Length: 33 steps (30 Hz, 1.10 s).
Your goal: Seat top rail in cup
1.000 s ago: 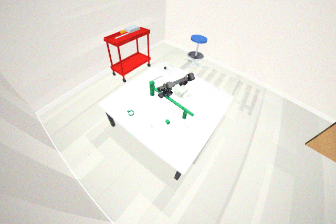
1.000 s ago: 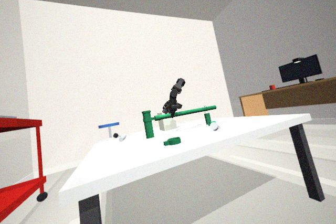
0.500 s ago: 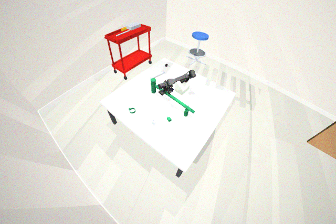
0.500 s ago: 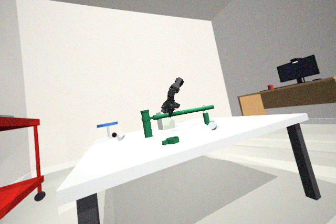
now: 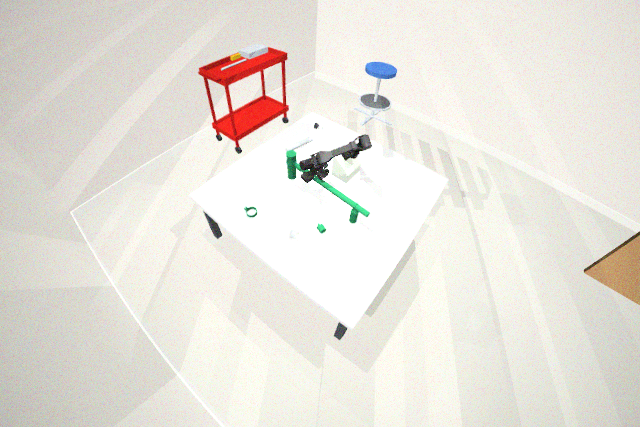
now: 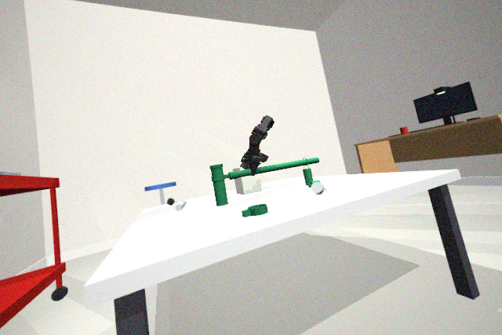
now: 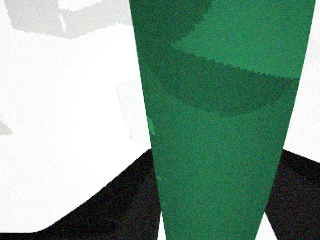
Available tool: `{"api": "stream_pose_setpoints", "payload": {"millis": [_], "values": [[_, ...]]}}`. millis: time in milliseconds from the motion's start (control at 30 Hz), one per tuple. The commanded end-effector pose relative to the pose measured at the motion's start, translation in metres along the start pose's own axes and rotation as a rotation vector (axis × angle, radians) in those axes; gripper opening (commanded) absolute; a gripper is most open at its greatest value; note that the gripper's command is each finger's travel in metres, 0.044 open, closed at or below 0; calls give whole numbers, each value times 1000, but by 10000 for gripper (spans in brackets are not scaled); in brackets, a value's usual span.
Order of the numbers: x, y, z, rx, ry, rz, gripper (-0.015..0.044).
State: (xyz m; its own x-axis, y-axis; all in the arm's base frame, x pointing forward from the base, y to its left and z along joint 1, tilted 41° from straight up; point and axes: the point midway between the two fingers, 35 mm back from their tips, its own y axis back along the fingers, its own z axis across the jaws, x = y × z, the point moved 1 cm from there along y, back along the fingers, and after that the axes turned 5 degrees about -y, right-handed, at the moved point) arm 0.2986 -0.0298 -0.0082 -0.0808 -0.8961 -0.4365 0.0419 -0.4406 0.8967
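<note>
A green top rail (image 5: 341, 196) (image 6: 279, 167) (image 7: 214, 127) runs level above the white table. Its far end passes through a loop cap on a short green post (image 5: 354, 215) (image 6: 307, 176). Its near end meets the cup and band high on the big green post (image 5: 291, 161) (image 6: 219, 185), just under the post cap. I cannot tell how deep the end sits. My gripper (image 5: 311, 172) (image 6: 251, 165) is shut on the rail close to the big post. In the wrist view the rail fills the middle between my dark fingers.
A loose green band (image 5: 250, 208) (image 6: 254, 210) and a small green fitting (image 5: 321, 228) lie on the table (image 5: 330, 277) (image 6: 365, 197). A white block (image 5: 345, 169) (image 6: 247, 184) stands behind the rail. A red cart (image 5: 242, 86) and a blue stool (image 5: 380, 71) stand beyond the table.
</note>
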Motion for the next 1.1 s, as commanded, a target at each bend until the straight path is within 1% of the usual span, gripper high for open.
{"api": "stream_pose_setpoints", "payload": {"millis": [0,133,467,567,700,800,967,1067], "values": [[0,0,0,0,0,0,0],[0,0,0,0,0,0,0],[-1,1,0,0,0,0,263],[-5,9,0,0,0,0,341],[-17,28,1,0,0,0,440],[-27,44,3,0,0,-1,440],[-26,52,2,6,4,3,440],[-26,77,4,5,4,3,440]]}}
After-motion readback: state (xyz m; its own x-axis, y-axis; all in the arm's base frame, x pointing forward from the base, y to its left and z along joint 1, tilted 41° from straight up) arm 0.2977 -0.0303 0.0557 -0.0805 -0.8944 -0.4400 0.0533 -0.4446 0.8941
